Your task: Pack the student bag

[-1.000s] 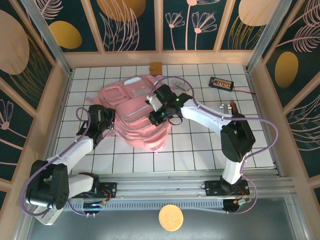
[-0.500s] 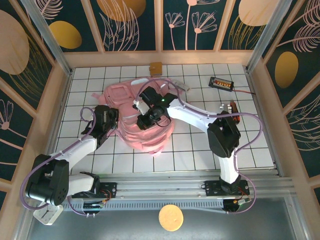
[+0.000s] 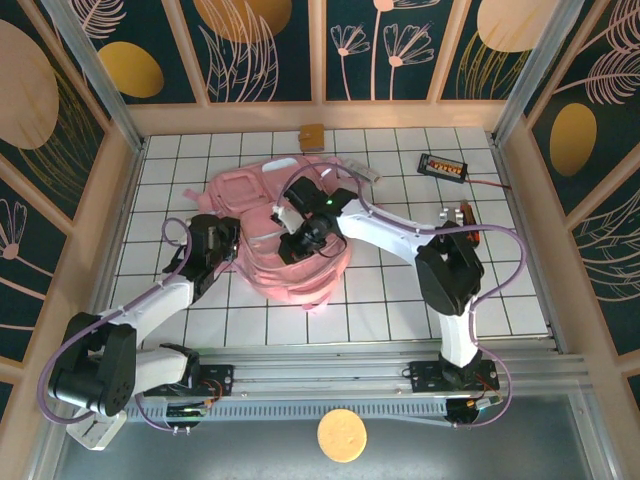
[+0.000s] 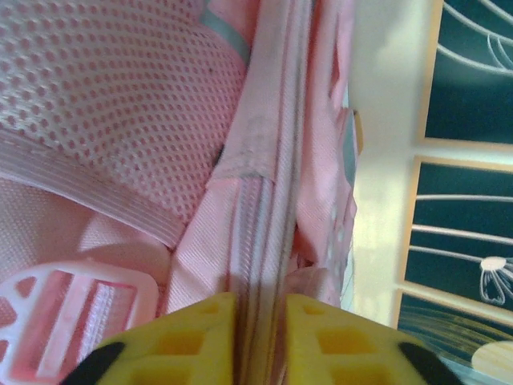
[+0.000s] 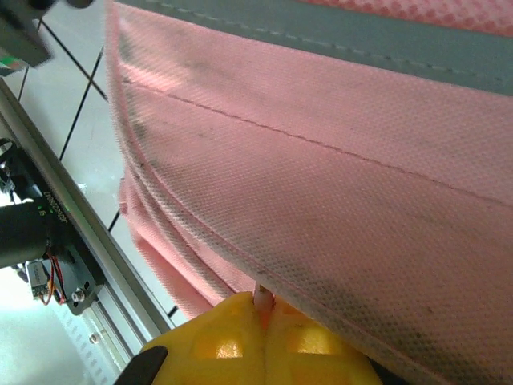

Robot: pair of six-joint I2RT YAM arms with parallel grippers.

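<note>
Between left fingers (image 4: 180, 337), student bag (image 4: 112, 120) seam

No legible text, label, brand or number is visible. The small black device (image 3: 443, 166), to the right of the student bag (image 3: 240, 195), carries a row of orange marks, too small to read.

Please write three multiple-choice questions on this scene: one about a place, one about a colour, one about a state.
1. On the table, the student bag lies: A) in the middle; B) in the far right corner; C) at the near edge.
2. The claw fingers are: A) blue; B) yellow; C) white.
3. The right claw is: A) wide open; B) half open, empty; C) shut on the bag.
Key: A, it covers the middle tiles; B, yellow shows in both wrist views; C, it pinches a pink bit of the bag.
</note>
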